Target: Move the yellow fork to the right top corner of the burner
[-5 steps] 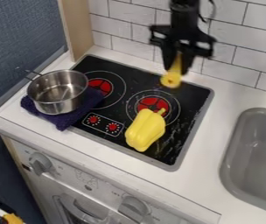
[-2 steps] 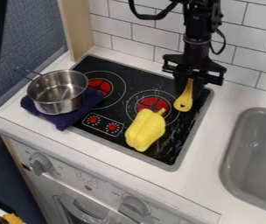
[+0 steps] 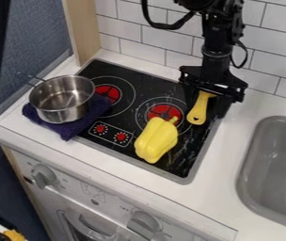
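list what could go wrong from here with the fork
The yellow fork juts from under the gripper toward the right-hand red ring, so it may end up short of the corner. The gripper is near the stovetop's right edge, so a small drift might put the fork on the counter. The yellow pepper is close by and could get nudged.

The camera stands above the front side of the surface (image 3: 232, 155) and looks down at a steep slant, facing the tiled wall (image 3: 161, 43) behind. It sits askew to the surface — the front edge runs from the left side down toward the lower right. It is near enough that the stove top (image 3: 194, 143) takes up the middle, the sink (image 3: 279, 164) is cut off at right, and the unit's front panel (image 3: 95, 195) shows foreshortened below.
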Controlling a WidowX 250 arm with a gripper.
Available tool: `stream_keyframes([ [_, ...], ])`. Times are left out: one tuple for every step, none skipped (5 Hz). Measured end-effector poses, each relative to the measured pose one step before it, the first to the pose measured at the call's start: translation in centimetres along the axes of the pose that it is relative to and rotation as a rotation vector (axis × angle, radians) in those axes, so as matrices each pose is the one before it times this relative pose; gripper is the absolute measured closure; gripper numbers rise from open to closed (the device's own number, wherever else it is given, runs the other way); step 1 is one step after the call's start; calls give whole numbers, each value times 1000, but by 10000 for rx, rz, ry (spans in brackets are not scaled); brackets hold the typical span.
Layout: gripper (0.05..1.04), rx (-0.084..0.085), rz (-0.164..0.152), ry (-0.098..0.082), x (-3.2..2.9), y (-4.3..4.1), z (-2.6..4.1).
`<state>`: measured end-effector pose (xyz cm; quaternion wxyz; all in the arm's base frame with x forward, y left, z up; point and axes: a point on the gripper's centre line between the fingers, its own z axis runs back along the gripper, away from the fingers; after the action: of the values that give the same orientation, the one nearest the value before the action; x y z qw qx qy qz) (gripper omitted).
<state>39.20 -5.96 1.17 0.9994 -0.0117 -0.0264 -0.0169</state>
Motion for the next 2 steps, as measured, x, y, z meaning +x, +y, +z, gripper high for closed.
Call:
stream_keyframes([
  [76,-76,-288,37,-485,-142,685],
  [81,-258,-251,-1276,-105,-392,5671],
])
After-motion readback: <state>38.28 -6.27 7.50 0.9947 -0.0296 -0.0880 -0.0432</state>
